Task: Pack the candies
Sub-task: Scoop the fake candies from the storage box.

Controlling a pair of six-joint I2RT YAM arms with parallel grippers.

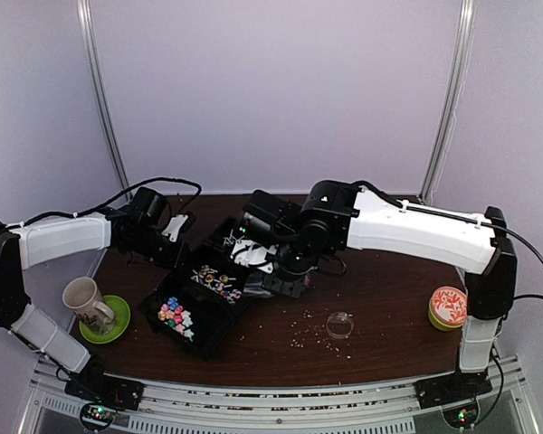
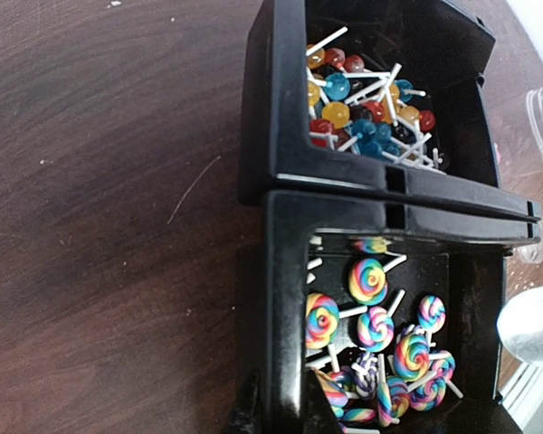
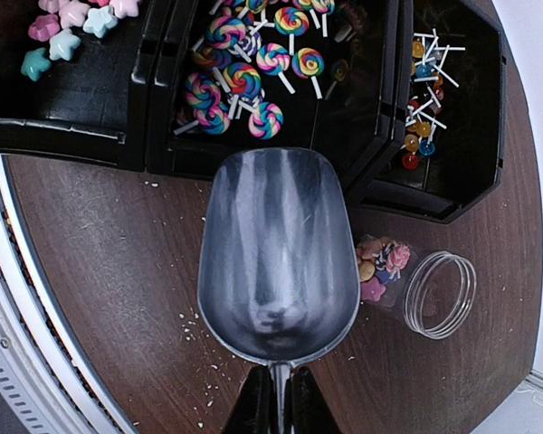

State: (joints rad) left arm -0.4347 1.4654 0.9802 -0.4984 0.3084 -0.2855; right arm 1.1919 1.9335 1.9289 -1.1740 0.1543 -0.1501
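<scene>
Three joined black bins (image 1: pixel 219 331) hold the candies: pastel stars (image 1: pixel 175 315), rainbow swirl lollipops (image 2: pixel 371 303) and small round lollipops (image 2: pixel 357 108) with white sticks. My left gripper (image 2: pixel 281 411) is shut on the outer wall of the swirl lollipop bin (image 2: pixel 285 298), one finger outside and one inside. My right gripper (image 3: pixel 278 409) is shut on the handle of an empty metal scoop (image 3: pixel 279 249). The scoop hangs over the table just in front of the bins. A clear jar (image 3: pixel 414 287) lies on its side beside the scoop with a few candies in it.
Pale crumbs (image 1: pixel 303 336) are scattered on the brown table before the bins. A mug (image 1: pixel 83 299) stands on a green saucer (image 1: pixel 119 318) at the left. A round tin with a patterned lid (image 1: pixel 448 307) sits at the right edge.
</scene>
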